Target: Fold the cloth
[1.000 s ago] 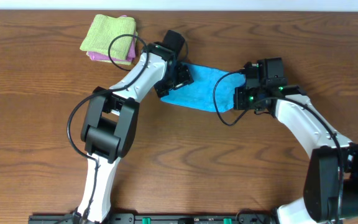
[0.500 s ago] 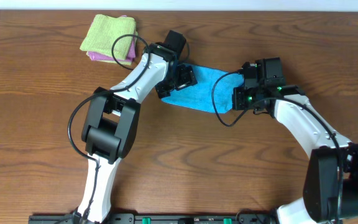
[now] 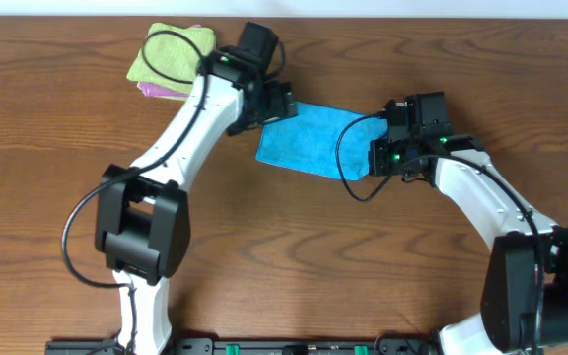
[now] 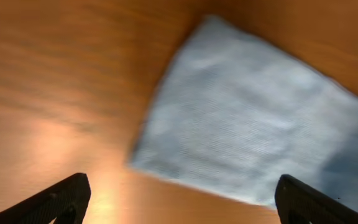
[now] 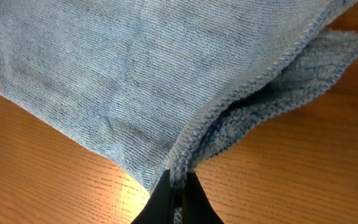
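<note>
Currently: cloth (image 3: 309, 140), long axis left-to-right; right jaws pinching right end; left jaws agape, empty, beside left end.

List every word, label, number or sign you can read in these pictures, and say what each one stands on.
There are none to read. The blue cloth, the green folded cloth and the wooden table show no lettering, label or number in any view.

Surface: I see a brown wood-grain table (image 3: 28, 217) filling the overhead view | Far edge: pale strip (image 3: 363, 8), nature unclear | Light: I note bright sheen (image 5: 126, 180) on wood in both wrist views
</note>
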Motion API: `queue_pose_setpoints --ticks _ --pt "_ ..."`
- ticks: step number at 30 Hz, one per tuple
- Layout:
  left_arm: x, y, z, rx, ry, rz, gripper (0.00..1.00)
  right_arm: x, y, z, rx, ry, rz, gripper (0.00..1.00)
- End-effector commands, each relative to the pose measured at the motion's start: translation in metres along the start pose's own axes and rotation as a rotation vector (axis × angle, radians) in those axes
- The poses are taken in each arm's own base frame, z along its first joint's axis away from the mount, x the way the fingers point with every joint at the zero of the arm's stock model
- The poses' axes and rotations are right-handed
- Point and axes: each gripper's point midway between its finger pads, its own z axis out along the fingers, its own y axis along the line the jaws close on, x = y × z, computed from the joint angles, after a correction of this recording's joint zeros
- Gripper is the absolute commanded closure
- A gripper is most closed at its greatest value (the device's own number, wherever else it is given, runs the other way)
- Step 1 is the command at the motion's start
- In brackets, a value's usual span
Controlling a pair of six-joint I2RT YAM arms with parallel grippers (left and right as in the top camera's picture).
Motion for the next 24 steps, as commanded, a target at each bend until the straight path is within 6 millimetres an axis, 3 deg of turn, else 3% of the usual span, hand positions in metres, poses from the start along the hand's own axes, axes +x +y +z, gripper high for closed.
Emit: queue_pose_setpoints --ticks 1,9,24 --pt "-0.011 0.036 0.000 -0.111 -0.022 0.014 0.04 -0.013 0.021 -0.009 -0.052 -0.026 -0.066 0.99" --pt "-0.029 0.071 -0.005 -0.130 -0.026 -0.069 0.04 -0.041 0.068 -0.026 -0.081 -0.071 -0.188 0.99" --pt "-0.033 0.078 -0.007 -0.156 -0.044 -0.051 0.05 -0.027 0.125 -0.020 -0.145 -0.062 -0.312 0.99"
